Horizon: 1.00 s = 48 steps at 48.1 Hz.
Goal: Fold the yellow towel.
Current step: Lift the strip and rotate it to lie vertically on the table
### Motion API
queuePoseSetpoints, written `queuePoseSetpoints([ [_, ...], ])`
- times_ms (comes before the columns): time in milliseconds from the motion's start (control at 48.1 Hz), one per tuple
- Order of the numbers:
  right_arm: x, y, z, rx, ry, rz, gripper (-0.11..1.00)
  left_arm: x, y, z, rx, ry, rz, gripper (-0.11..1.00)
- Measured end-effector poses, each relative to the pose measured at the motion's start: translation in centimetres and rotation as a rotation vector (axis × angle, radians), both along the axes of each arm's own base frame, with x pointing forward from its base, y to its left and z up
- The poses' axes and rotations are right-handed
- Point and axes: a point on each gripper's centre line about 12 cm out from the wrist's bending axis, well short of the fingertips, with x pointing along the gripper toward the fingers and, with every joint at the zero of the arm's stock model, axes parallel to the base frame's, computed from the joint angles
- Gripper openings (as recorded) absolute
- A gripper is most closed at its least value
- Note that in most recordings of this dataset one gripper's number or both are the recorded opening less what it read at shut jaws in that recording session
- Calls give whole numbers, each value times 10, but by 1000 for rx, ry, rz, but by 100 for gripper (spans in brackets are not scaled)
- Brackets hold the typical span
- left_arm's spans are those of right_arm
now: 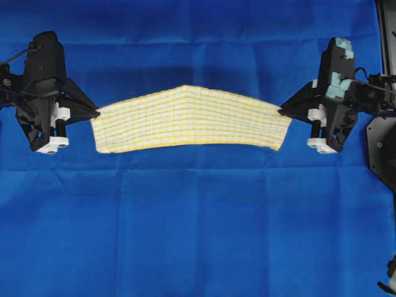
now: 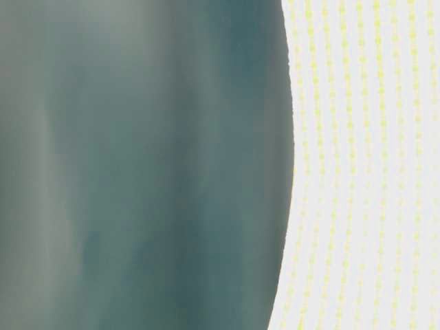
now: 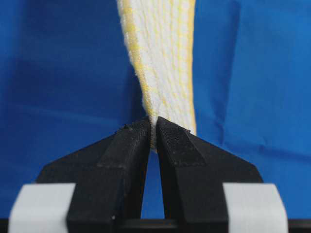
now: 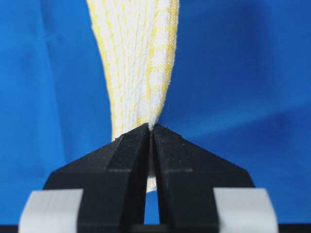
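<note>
The towel (image 1: 189, 119) hangs between left hand (image 1: 98, 114) and right hand (image 1: 279, 112), seemingly above the cloth (image 1: 198, 235).

No text, label, brand mark, number or sign could be read in any of the four views. The yellow towel (image 1: 185, 119) showed only its woven yellow checks, and the blue cloth (image 1: 198, 235) beneath it was plain. The black and white parts of the left gripper (image 1: 97, 114) and right gripper (image 1: 279, 112) carried no legible marking.
</note>
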Motion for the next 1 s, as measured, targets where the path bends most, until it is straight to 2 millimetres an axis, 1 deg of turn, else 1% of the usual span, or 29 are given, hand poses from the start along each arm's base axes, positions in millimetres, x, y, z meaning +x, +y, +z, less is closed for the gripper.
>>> queuePoseSetpoints([
  [104,5,-15,-3,-2,7,-50,2,2,-10,2,-22,-20,-16,4],
  [353,21,-62,-8,-34,18,-176,2,13,-50,8,-64,-125,-128,4],
  [520,34,-95,-9,-40,15,-255,2,24,-65,6,-69,-179,-175,4],
  [644,45,-113,-8,-56,11,-281,2,41,-73,3,-70,-201,-195,4],
  [748,52,-125,-9,-66,15,-293,2,61,-80,2,-72,-219,-204,4],
  [998,61,-143,-2,-96,-17,-312,2,121,-96,1,-60,-235,-229,4],
])
